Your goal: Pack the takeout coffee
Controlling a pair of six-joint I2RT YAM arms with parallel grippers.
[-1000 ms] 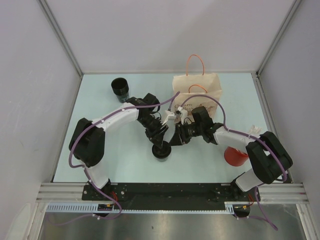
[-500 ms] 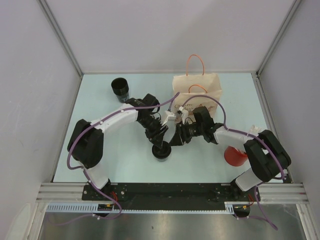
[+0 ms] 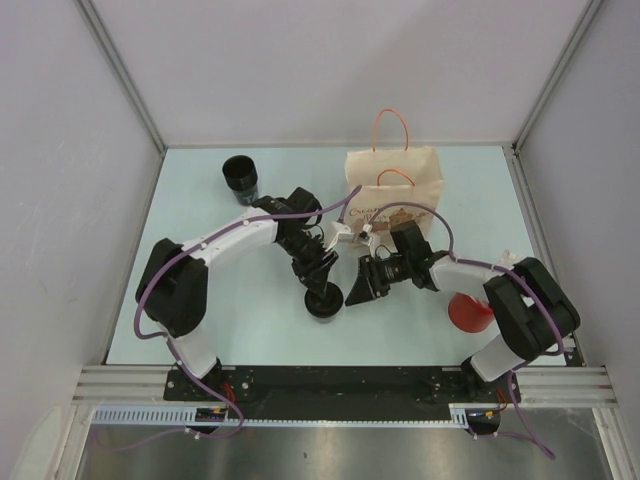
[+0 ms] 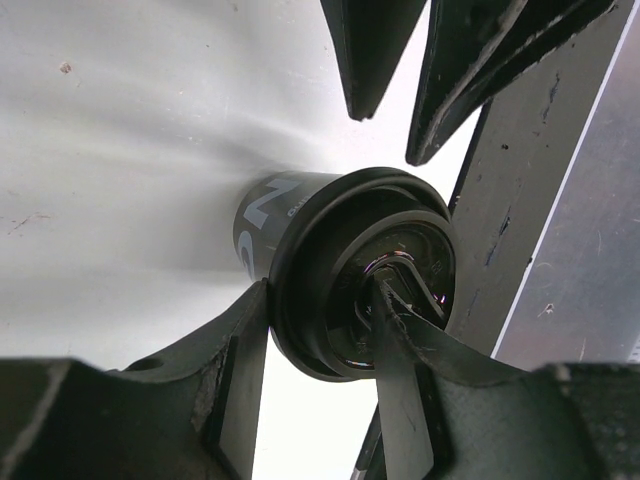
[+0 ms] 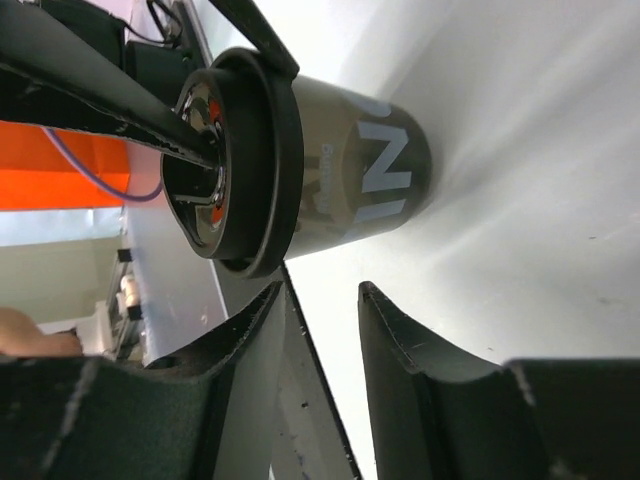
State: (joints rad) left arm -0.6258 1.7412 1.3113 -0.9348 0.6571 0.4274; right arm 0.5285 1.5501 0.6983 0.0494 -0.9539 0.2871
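**Gripping on one side only**

Seeing pale table (image 3: pixel 250 335) carrying everything. Seeing paper bag (image 3: pixel 395 182) standing upright at the far side, orange handles up. Seeing red cup (image 3: pixel 468 313) near the right arm's base, well apart from the bag. Seeing black cup (image 3: pixel 240 176) at the far left. Finding lidded coffee cup (image 3: pixel 323 303) upright near table centre, between both grippers, outside the bag. Clamping its lid (image 4: pixel 365 275) with left gripper (image 4: pixel 320 305): one finger outside the rim, the other pressing into the lid's top recess, jaws roughly half spread. Parking right gripper (image 5: pixel 322 295) just beside the coffee cup's wall, jaws parted, gripping nothing.
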